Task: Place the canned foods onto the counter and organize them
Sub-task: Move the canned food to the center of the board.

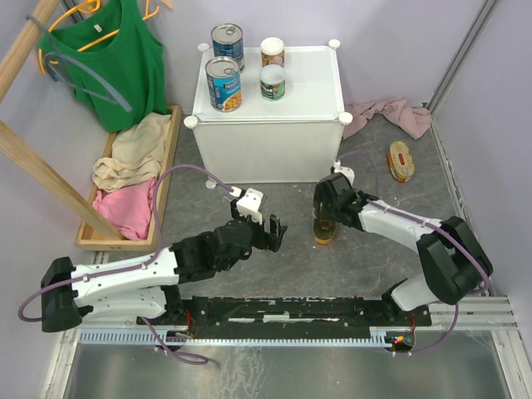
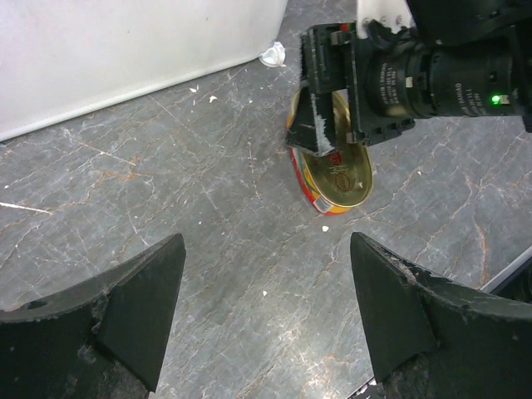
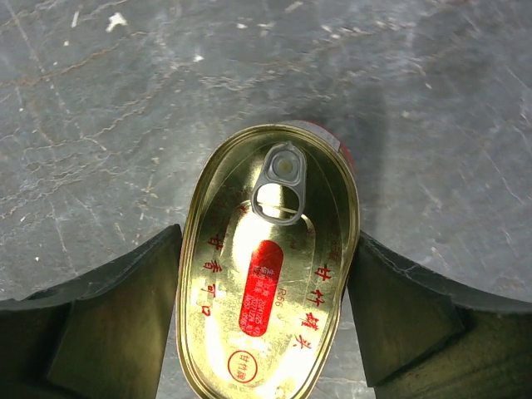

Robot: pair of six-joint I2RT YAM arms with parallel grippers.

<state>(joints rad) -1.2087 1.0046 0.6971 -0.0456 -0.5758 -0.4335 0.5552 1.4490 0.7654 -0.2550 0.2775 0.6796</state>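
Four cans (image 1: 224, 83) on counter (image 1: 307, 87) | oval tin (image 3: 270, 274) in front of counter, pinched by right gripper (image 3: 266, 283) | sixth tin (image 1: 402, 160) right of counter, still to place | left gripper (image 2: 266, 249) wide, empty

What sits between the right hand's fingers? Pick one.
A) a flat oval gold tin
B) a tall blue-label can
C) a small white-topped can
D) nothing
A: in the right wrist view the right hand has a finger against each long side of the oval gold tin.
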